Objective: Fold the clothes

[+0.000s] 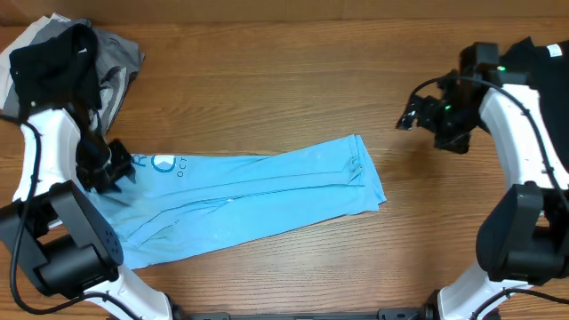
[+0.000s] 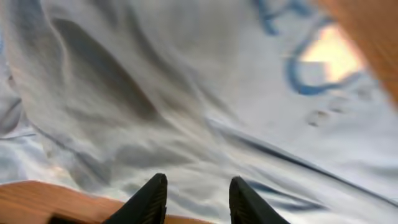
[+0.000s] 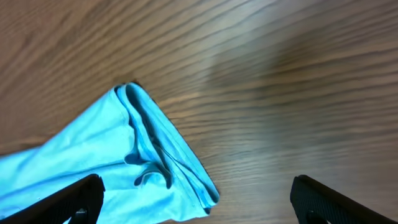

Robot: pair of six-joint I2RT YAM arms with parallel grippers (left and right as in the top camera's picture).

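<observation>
the light blue t-shirt (image 1: pixel 258 200) is laid as a long folded band across the tabletop (image 1: pixel 267 80), printed end to the left. the left end effector (image 1: pixel 116 171) is set at that end, jaws part open, no cloth pinched. the right end effector (image 1: pixel 409 116) is held wide open and empty above bare wood near the layered right end. the fabric is judged light, limp and apt to slide apart; it is best taken at the stacked edges, all layers together.

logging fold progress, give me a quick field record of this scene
shirt: light blue shirt folded into a long strip, flat on the table
left gripper: jaws apart, at the strip's printed end
right gripper: wide open, holding nothing, above bare wood near the other end
pile: black and grey clothes at the far left corner
</observation>
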